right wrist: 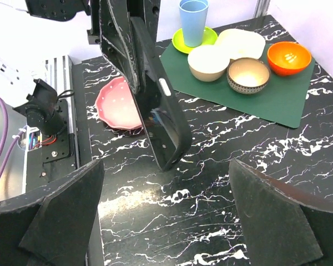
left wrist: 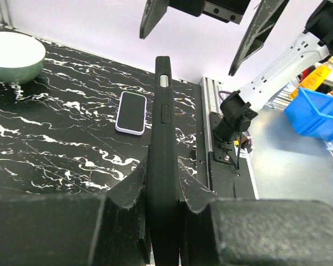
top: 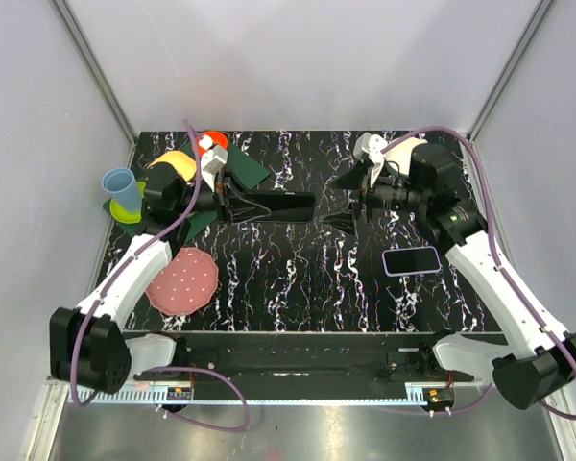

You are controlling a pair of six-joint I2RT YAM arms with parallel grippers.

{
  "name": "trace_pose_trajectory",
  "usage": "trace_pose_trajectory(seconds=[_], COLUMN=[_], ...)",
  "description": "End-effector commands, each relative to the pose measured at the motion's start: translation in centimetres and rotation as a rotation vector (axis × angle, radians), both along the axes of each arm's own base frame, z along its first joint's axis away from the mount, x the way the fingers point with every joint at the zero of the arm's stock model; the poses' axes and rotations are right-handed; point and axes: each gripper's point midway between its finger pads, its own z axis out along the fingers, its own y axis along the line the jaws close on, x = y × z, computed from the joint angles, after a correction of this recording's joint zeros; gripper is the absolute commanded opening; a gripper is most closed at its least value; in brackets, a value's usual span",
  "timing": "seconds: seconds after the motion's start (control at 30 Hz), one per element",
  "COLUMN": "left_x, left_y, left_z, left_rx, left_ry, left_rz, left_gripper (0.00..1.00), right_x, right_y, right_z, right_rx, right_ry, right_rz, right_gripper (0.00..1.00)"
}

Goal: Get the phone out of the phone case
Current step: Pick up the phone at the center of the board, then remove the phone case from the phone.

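From above, the left tool [top: 232, 206] holds one end of the black phone case [top: 278, 206], and the case sticks out toward the middle of the picture, up off the table [top: 298, 288]. To do this step well, I think the left tool should keep the case steady. The right tool [top: 333, 203] should come in slowly and straight, grab only the free end, and not bump the case out of the grip. The right tool sits just past that free end, wide open and holding nothing. A phone [top: 410, 260] with a pale purple edge lies flat on the table at the lower right, well apart from both tools. In the left wrist view, the left tool is closed tight on the case, which stands on its thin edge in the middle. The two fingers [left wrist: 255, 33] of the right tool hang at the top, one on each side of the far end, not touching it. In the right wrist view, the case tilts in the upper middle, with open space on both sides. I cannot tell if there is a phone inside the black case.
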Motion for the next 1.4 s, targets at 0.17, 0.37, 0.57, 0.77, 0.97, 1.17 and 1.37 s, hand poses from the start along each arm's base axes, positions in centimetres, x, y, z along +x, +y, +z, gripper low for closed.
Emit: trace_pose_trajectory(seconds=[0.17,0.37,0.57,0.77,0.97,1.17,1.37], left_x=[-3.5,-2.5,-1.4,-0.5,-0.5,-1.1,-2.1], left_y=[-0.3,-0.6,-0.8,-1.1,-1.8,-2.1,-1.9], left_z=[3.7,3.3,3.1,3.1,1.4,0.9,1.6], left_rx=[-0.211,-0.244,-0.294,-0.324,-0.337,-0.336,-0.338], left_ry=[-0.117,-0.062,-0.004,0.039,0.084,0.057,0.006], left_rz=[-0.164,-0.144,-0.103,-0.072,-0.056,-0.056,-0.066], left_gripper=[0.0,0.0,0.0,0.0,0.0,0.0,0.0], right_x=[0.4,-1.1,-0.8,1.3,2.7,2.3,2.2], right_y=[1.2,0.5,-0.7,-1.0,-0.8,-0.3,-0.4], right_z=[2.4,3.9,5.4,4.1,2.1,1.1,0.0], right_rx=[0.083,0.198,0.258,0.265,0.334,0.406,0.413], right_ry=[0.083,0.113,0.122,0.134,0.166,0.225,0.241], right_rz=[0.133,0.199,0.142,0.027,-0.016,0.038,0.02], right_gripper=[0.9,0.87,0.83,0.84,0.75,0.63,0.53])
